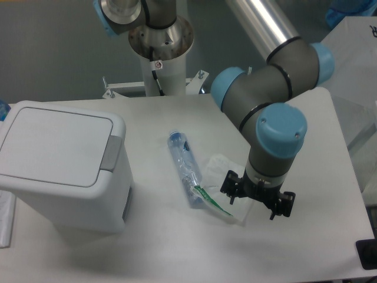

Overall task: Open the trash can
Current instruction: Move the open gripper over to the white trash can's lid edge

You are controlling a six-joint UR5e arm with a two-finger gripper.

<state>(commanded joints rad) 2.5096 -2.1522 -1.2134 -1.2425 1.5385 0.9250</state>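
The trash can (62, 168) is a large white boxy bin with rounded corners at the left of the table. Its flat white lid (56, 144) lies shut, and a grey push tab (111, 153) sits at the lid's right edge. My gripper (258, 197) points down at the right of the table, far from the bin, well above the table near a clear wrapper. Its black fingers (232, 187) stand wide open below the wrist.
A crushed clear plastic bottle with a blue cap (184, 165) lies in the table's middle. A clear wrapper with a green stripe (221, 200) lies beside it, under the gripper. The arm's white base post (162, 65) stands at the back.
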